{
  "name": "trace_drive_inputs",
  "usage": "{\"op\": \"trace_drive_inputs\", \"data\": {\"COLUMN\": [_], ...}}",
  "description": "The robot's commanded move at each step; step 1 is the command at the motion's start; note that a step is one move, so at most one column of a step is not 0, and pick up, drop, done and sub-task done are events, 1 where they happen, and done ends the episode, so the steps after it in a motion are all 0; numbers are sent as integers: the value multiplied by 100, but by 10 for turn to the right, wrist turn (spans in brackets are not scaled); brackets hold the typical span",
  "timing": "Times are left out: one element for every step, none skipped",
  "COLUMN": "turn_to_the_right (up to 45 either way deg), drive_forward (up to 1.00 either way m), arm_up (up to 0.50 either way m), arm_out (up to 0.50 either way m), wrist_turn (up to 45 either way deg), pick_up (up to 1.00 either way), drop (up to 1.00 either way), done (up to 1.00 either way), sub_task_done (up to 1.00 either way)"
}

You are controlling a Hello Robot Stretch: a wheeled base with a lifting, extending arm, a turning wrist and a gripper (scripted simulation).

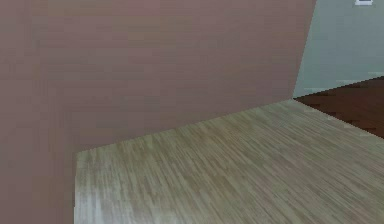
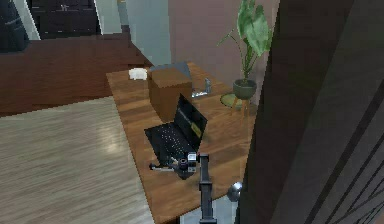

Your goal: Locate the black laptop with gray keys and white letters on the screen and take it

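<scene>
A black laptop [image 2: 180,133] stands with its lid up on a long wooden table [image 2: 225,150] in the arm side view; its screen faces the view's left and down. The dark arm [image 2: 204,192] rises from the bottom edge just right of the middle. At its far end the gripper [image 2: 184,166] is at the laptop's near edge, over the tabletop. I cannot tell whether it holds anything.
On the table behind the laptop are a brown box [image 2: 170,90], a white thing [image 2: 138,73], a glass item [image 2: 200,86] and a potted plant [image 2: 248,45]. A dark panel [image 2: 325,110] fills the right. The forward view has a pinkish wall [image 1: 150,60] close ahead and light wood floor [image 1: 250,165].
</scene>
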Motion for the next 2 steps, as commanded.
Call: {"op": "trace_drive_inputs", "data": {"turn_to_the_right": [0, 0], "drive_forward": [0, 0], "arm_up": [0, 10], "arm_out": [0, 0], "wrist_turn": [0, 0], "pick_up": [100, 0], "drop": [0, 0], "done": [0, 0], "sub_task_done": [0, 0]}}
